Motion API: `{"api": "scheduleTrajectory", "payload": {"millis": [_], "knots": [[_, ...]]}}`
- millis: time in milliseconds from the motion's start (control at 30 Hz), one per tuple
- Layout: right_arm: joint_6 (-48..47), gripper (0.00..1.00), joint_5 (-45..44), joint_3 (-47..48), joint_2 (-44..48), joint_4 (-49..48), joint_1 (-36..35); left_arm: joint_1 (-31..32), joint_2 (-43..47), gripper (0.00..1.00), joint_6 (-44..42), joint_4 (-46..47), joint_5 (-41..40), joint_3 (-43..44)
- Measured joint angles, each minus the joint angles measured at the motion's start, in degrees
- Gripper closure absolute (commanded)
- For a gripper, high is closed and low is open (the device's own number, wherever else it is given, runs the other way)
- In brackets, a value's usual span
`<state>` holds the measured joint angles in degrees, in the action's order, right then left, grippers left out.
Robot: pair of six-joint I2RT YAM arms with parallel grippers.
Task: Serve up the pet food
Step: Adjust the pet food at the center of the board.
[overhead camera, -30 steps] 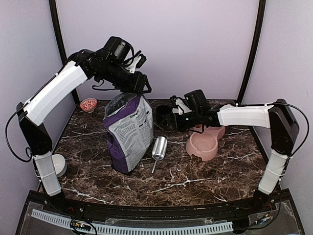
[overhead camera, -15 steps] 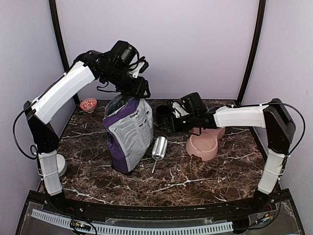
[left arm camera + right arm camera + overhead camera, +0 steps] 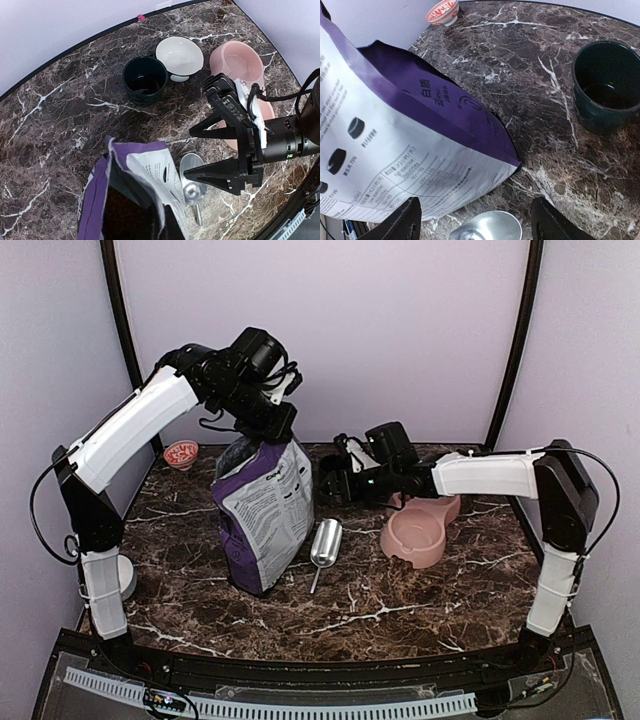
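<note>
The purple-and-grey bag (image 3: 265,510) stands upright left of centre with its top open. My left gripper (image 3: 272,432) is shut on the bag's top edge. Looking down into the bag (image 3: 145,175) in the left wrist view, the pet food (image 3: 120,215) shows only as a dark reddish-brown mass. A metal scoop (image 3: 325,542) lies on the table just right of the bag. My right gripper (image 3: 333,481) hangs open above and behind it. In the right wrist view the scoop's bowl (image 3: 487,227) lies between the spread fingers, untouched. The pink double bowl (image 3: 420,530) sits to the right.
A dark green cup (image 3: 330,472) stands behind the right gripper, with a white bowl (image 3: 179,56) beside it. A small red-patterned bowl (image 3: 182,453) sits at the back left. Another white bowl (image 3: 122,576) is at the left edge by the left arm.
My left gripper has moved slightly down and closed on the bag's top edge. My right gripper has moved left, closer to the bag and over the scoop, still open.
</note>
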<state>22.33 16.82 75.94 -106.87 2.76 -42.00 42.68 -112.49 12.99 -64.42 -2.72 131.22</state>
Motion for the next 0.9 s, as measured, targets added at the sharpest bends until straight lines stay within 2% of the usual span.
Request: {"api": "scheduleTrajectory", "payload": {"millis": [167, 333, 567, 767, 900], "knots": [[0.76, 0.26, 2.71, 3.04, -2.58, -2.23, -0.07, 0.04, -0.02, 1.0, 0.11, 0.02, 0.9, 0.22], [2.25, 0.26, 4.9, 6.12, -6.43, -3.63, -0.55, -0.35, -0.02, 1.0, 0.07, 1.73, 5.97, -0.17], [3.72, 0.26, 7.58, 11.8, -11.67, -2.89, -0.9, -2.1, 1.46, 1.0, -0.13, 7.21, 13.4, -5.84], [3.5, 0.26, 7.82, 13.29, -12.61, -2.19, -1.01, -3.5, 3.91, 1.0, 0.59, 11.02, 15.85, -10.6], [2.99, 0.25, 7.45, 13.29, -12.59, -2.19, -1.01, -3.63, 4.63, 0.9, 0.59, 11.65, 15.3, -11.47]]}}
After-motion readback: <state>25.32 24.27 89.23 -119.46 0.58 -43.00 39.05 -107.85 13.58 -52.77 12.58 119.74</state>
